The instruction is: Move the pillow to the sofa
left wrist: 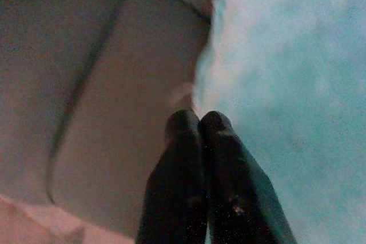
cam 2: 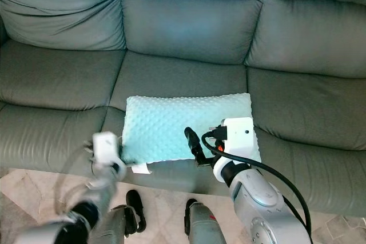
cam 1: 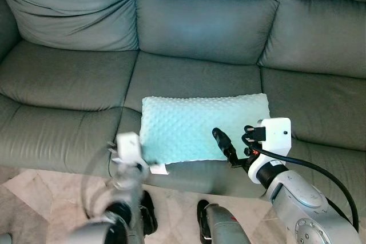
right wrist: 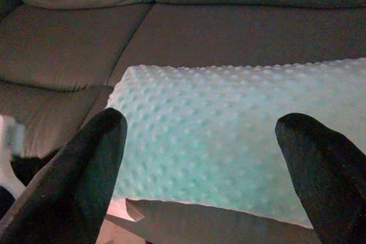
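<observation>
Pillow on sofa seat; both pincers at its front edge.

Right pincer (right wrist: 200,135) spread wide, holding nothing, just before the mint dotted pillow (cam 1: 200,127). Left pincer (left wrist: 197,121) fingers pressed together, nothing between them, tips at the pillow's front left corner. Pillow lies flat on the grey sofa (cam 1: 189,21) middle cushion, near its front edge.

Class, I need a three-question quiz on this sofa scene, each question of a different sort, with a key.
1. True or false: the mint dotted pillow lies on the grey sofa.
2. Which gripper has its fingers spread wide: A left, B right?
3. Fill in: the pillow rests on the ___ seat cushion.

Key: 1 true. 2 B: the right gripper is open at the pillow's front edge, while the left gripper is shut beside its corner. 3 middle.
</observation>
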